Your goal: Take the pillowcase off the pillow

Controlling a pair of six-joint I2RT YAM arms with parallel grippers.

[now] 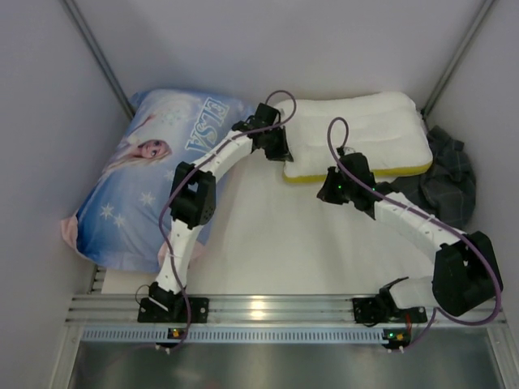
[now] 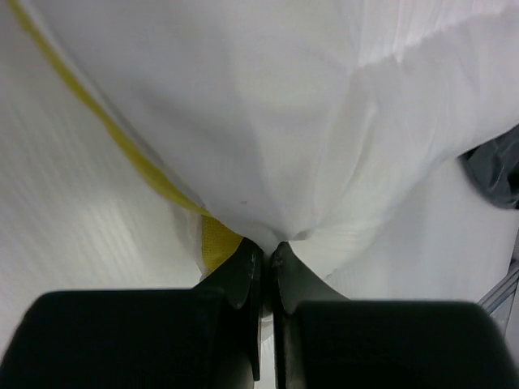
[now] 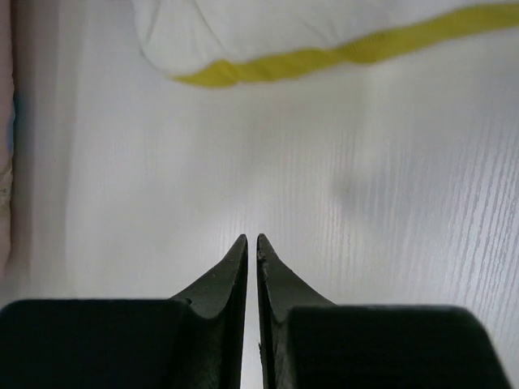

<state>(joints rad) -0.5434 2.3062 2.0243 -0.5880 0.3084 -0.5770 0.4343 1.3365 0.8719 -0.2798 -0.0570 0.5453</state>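
Note:
The white quilted pillow point(image 1: 365, 130) with yellow piping lies bare at the back of the table. The dark grey checked pillowcase point(image 1: 444, 182) lies crumpled to its right, off the pillow. My left gripper point(image 1: 282, 150) is at the pillow's near left corner. In the left wrist view it point(image 2: 264, 243) is shut on the pillow's white fabric point(image 2: 268, 121) beside the yellow piping point(image 2: 122, 138), and a bit of the grey pillowcase point(image 2: 496, 170) shows at the right. My right gripper point(image 1: 331, 193) is shut and empty point(image 3: 251, 238) over the table, just in front of the pillow's yellow edge point(image 3: 324, 57).
A large blue ELSA-print pillow point(image 1: 154, 178) lies at the left, under the left arm's elbow. White walls and metal frame posts close in the back corners. The arms' mounting rail point(image 1: 268, 308) runs along the near edge.

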